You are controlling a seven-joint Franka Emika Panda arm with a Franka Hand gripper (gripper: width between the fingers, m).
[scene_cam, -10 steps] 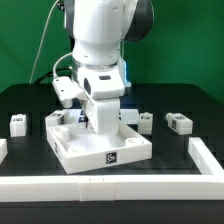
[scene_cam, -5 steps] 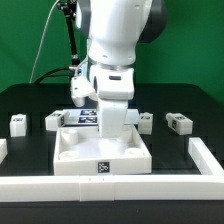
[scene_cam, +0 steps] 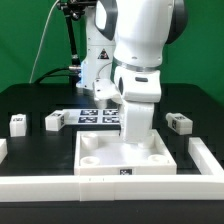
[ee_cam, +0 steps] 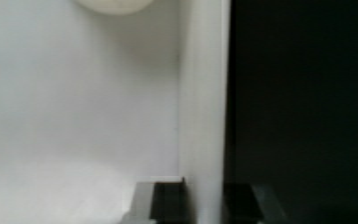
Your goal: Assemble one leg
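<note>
Evidently no leg is in hand at this moment. Starting at the exterior view's left, the leftmost leg [scene_cam: 17,123] sits on the black table [scene_cam: 30,150], and the second leg [scene_cam: 53,121] rests just beside it. Both are loose and well apart from the arm, probably parked in a row where they can be reached later. Next comes the marker board [scene_cam: 92,117], lying flat behind the work area.

In the middle lies the tray-like part [scene_cam: 100,170], close to the front rail [scene_cam: 60,187]. That position likely lets the rail brace it while a leg is fitted.

The gripper [scene_cam: 134,138] reaches straight down onto the tray-like part's far rim. In the wrist view that rim runs as a pale strip between the dark fingers [ee_cam: 158,203], with the tray's floor on one side and bare table on the other. The jaws therefore appear narrowly set and pinched on the rim wall, though actual contact is hard to confirm. Such a hold suits sliding the part rather than lifting it.

Further right, the right-hand leg [scene_cam: 180,122] stands alone beyond the arm, untouched. The side rail [scene_cam: 205,155] closes off that edge. Judging by this layout, the assembly proper has not yet begun.
</note>
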